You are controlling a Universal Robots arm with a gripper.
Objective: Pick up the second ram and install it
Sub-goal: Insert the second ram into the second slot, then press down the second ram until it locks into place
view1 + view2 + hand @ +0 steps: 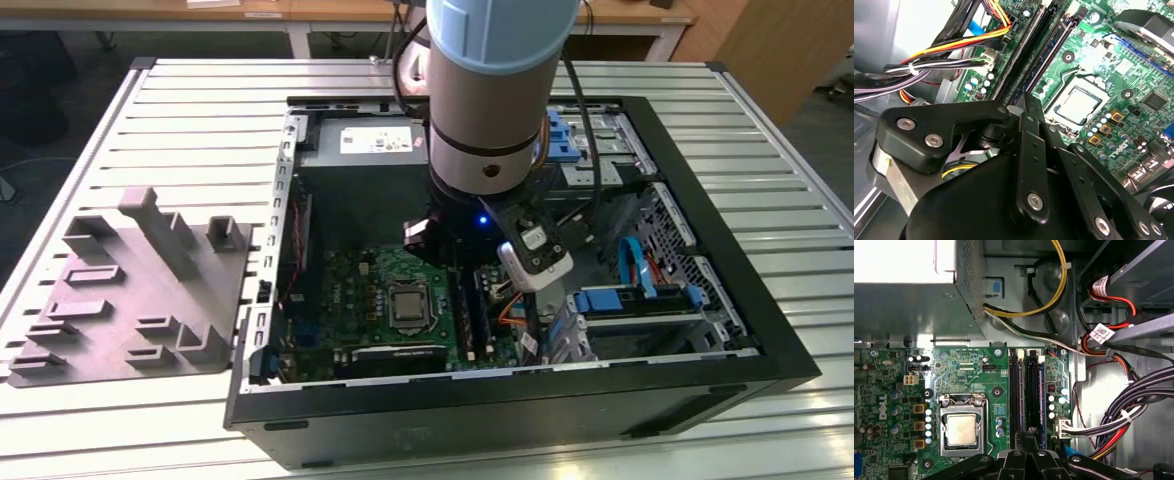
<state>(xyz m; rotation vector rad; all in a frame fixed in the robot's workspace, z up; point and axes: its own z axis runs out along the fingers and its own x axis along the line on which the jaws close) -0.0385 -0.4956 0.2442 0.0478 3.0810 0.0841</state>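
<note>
So the arm (pixel 494 100) is reaching down inside the open case (pixel 534 400), and the claw (pixel 1031 434) is right over the memory slots. In both wrist views the claw (pixel 1025 100) is pinched narrow. Its tips sit right on the near end of the ram (pixel 1031 390), and I honestly can't tell if it's squeezing the stick or just touching it.

The ram (pixel 1040 42) stands on edge in its slot and runs straight away from the claw tips. There's another dark slot right beside it on the CPU side.

The CPU (pixel 961 430) is near the claw, just across those slots. The cables (pixel 1134 405) are bundled on the claw's other side. The PSU (pixel 914 305) sits beyond the far end of the slots. The tray (pixel 134 290) is well away from the claw, on the table outside the case.
</note>
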